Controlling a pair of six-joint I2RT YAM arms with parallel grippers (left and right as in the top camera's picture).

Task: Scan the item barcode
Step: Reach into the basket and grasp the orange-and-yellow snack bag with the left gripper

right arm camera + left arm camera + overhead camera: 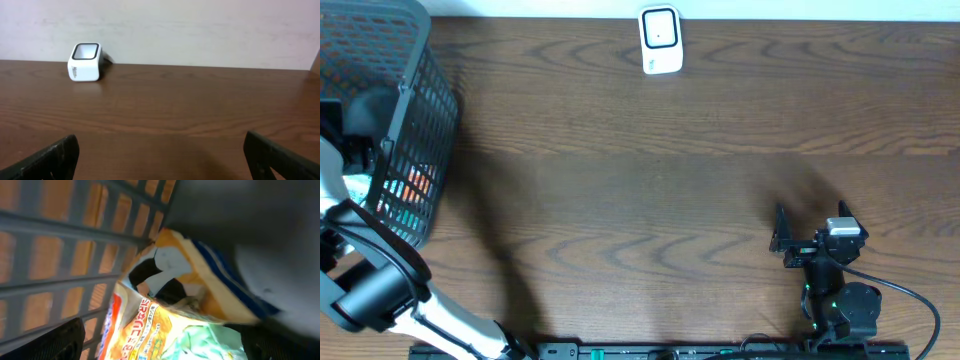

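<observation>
Looking from overhead, I see my left arm (380,290) reaching into the basket (415,110) at the left edge of the bench (650,190). The left end effector itself is partly visible inside the basket there. The scanner (660,41) stands at the far edge, well apart from the basket. My right end effector (780,232) hangs near the front right, fingers spread, holding nothing.

In the left wrist view, my left end effector (167,347) is spread wide over a snack bag (145,330), which lies inside the basket close to its wall. A second packet (220,290), orange with a blue stripe, lies partly over the bag. Here I judge the main risk: closing now could pinch both packs together, or one finger could catch in the mesh and drag the basket along. The film looks slippery, so a shallow pinch may slide off. I cannot see any barcode, so it may end up turned away from the scanner.

In the right wrist view, my right end effector (165,162) is spread and empty, facing the scanner (85,62) across the bench. If both arms go toward the scanner, they could cross.
</observation>
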